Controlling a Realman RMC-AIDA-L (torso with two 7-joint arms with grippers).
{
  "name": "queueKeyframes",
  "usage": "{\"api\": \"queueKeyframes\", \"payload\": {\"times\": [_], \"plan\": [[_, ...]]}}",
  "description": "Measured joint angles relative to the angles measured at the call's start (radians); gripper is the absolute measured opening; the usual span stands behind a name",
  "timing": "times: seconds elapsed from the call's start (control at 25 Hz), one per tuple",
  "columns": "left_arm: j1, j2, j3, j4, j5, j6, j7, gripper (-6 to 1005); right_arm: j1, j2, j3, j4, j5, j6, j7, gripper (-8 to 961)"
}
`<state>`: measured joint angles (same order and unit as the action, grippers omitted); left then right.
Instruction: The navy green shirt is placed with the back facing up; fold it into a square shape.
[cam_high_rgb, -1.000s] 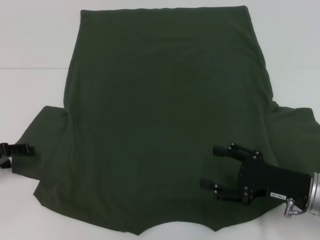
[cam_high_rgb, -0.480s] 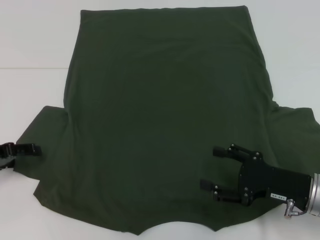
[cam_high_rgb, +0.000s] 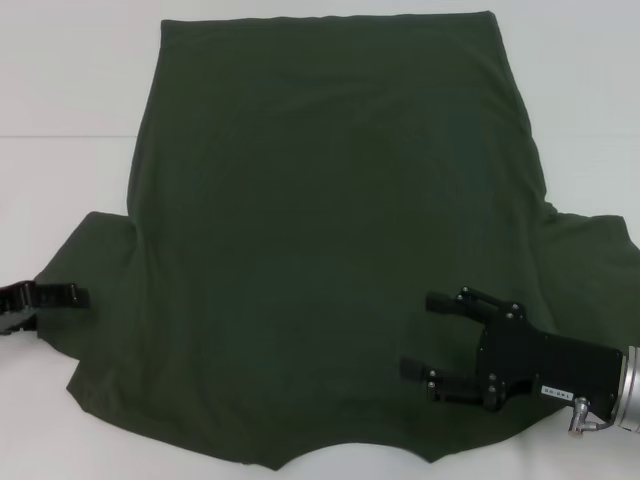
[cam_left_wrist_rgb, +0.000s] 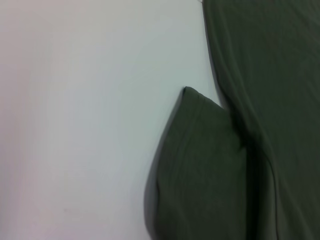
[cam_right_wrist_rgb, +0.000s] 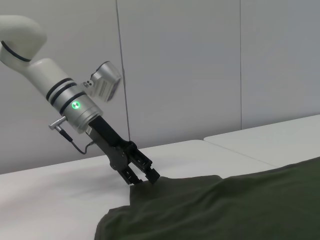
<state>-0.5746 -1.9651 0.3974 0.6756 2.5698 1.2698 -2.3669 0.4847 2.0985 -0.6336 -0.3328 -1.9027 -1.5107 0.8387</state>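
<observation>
Navy green shirt (cam_high_rgb: 330, 230) lay spread flat across a white table (cam_high_rgb: 60, 80), plain side up, filling most of the head view. Its straight hem ran along the far edge, and the curved neckline sat at the near edge, so the collar end pointed toward the robot. One short sleeve stuck out to the left and the other to the right, both toward the near half of the cloth. In the left wrist view the left sleeve (cam_left_wrist_rgb: 200, 170) showed as a rounded flap lying on the table beside the shirt body.

At the near left, the left gripper (cam_high_rgb: 62, 296) reached in from the edge of the head view, its dark tip over the outer edge of the left sleeve. The right wrist view showed the same gripper (cam_right_wrist_rgb: 145, 177) tilted steeply down with its tip at the sleeve edge; whether its fingers were parted or closed could not be told.

At the near right, the right gripper (cam_high_rgb: 422, 335) lay low over the shirt body just inside the right sleeve, pointing left, its two fingers spread well apart with cloth showing between them.
</observation>
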Motion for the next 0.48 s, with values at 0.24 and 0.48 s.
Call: {"api": "queueKeyframes", "payload": {"times": [0.24, 0.48], "plan": [[0.004, -0.014, 0.007, 0.020, 0.006, -0.029, 0.043, 823, 0.001, 0.000, 0.000, 0.000, 0.002, 0.000, 0.000, 915], [0.000, -0.022, 0.022, 0.025, 0.007, -0.051, 0.042, 716, 0.002, 0.000, 0.000, 0.000, 0.002, 0.000, 0.002, 915]]}}
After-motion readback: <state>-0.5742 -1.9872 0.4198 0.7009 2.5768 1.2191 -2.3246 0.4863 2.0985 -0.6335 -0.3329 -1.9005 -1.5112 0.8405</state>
